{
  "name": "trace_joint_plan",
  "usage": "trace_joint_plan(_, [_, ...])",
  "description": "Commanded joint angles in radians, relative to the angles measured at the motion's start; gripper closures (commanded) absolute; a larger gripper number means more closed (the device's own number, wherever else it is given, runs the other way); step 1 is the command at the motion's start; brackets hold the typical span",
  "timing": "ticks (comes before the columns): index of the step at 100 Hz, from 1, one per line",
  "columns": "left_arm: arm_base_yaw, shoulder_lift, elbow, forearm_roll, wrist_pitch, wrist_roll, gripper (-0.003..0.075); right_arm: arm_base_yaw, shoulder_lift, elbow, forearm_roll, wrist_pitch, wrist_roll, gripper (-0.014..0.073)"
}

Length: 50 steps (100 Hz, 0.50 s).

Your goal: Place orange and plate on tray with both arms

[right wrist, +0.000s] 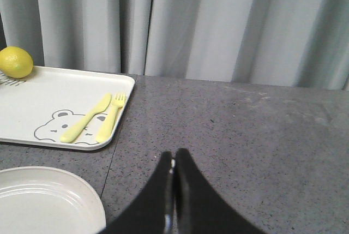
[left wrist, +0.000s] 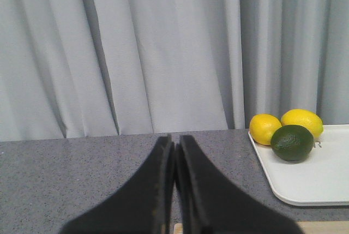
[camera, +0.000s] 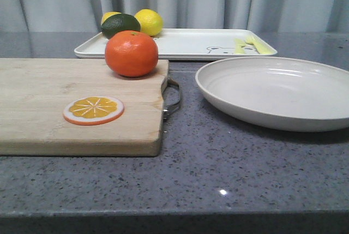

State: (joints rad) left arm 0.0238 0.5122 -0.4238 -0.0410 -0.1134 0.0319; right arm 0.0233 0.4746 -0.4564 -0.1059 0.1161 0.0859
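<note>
The orange (camera: 131, 53) rests on the far right corner of a wooden cutting board (camera: 43, 108). To its right the wide off-white plate (camera: 278, 91) lies on the grey counter; its rim also shows in the right wrist view (right wrist: 43, 204). Behind both lies the white tray (camera: 185, 43) with a bear drawing and yellow cutlery lying on it (right wrist: 92, 117). Neither gripper appears in the front view. My left gripper (left wrist: 174, 141) is shut and empty above the counter, left of the tray (left wrist: 316, 179). My right gripper (right wrist: 175, 155) is shut and empty, beside the plate.
Two lemons (camera: 149, 21) and a dark green lime (camera: 120, 24) sit at the tray's left end. An orange slice disc (camera: 93, 109) lies on the cutting board, whose metal handle (camera: 173, 100) points toward the plate. A grey curtain hangs behind the counter.
</note>
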Motion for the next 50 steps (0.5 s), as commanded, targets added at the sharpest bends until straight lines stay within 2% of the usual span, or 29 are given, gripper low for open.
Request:
trace_joint_plan(1, [0.0, 0.012, -0.036, -0.001, -0.097, 0.0, 0.0741, -0.004, 0.009, -0.036, -0.003, -0.102, -0.007, 0.0659])
trace_joint_plan(50, [0.0, 0.023, -0.036, -0.001, -0.099, 0.0, 0.0736, -0.004, 0.009, -0.036, -0.003, -0.107, -0.007, 0.0659])
